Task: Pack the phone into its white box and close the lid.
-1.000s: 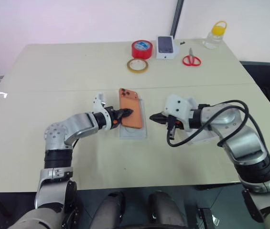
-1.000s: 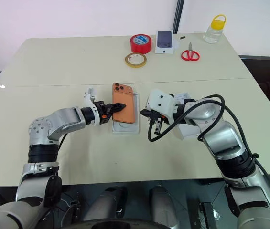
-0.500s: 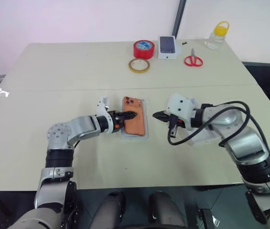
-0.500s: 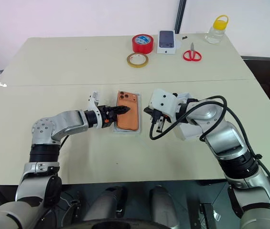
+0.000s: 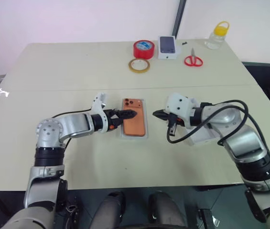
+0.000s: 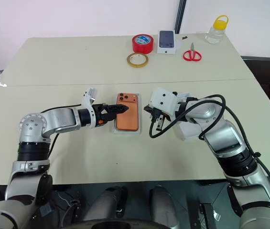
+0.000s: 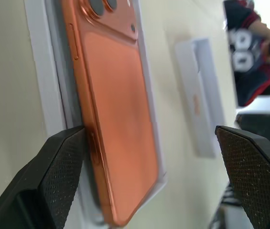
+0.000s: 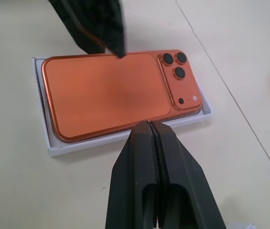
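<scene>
At mid-worktop [image 5: 77, 67] the orange phone [image 5: 135, 123] lies camera-side up in the white box [image 5: 135, 137]. Left tool [image 5: 125, 114] hangs over its left edge, fingers wide apart; right tool [image 5: 157, 114], fingers pressed together, sits just beside the box's right side, the lid [image 5: 202, 135] beneath that arm.

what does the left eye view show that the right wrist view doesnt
Left eye view alone: red tape, yellowish tape ring seen whole, small box picturing a dark phone, scissors, bottle, and the lid beneath the right arm.

Right wrist view alone: the three camera lenses close up.

Both: the phone lying back up in the white box, the open left end effector at its side, the right end effector with fingers pressed shut, and the table.
</scene>
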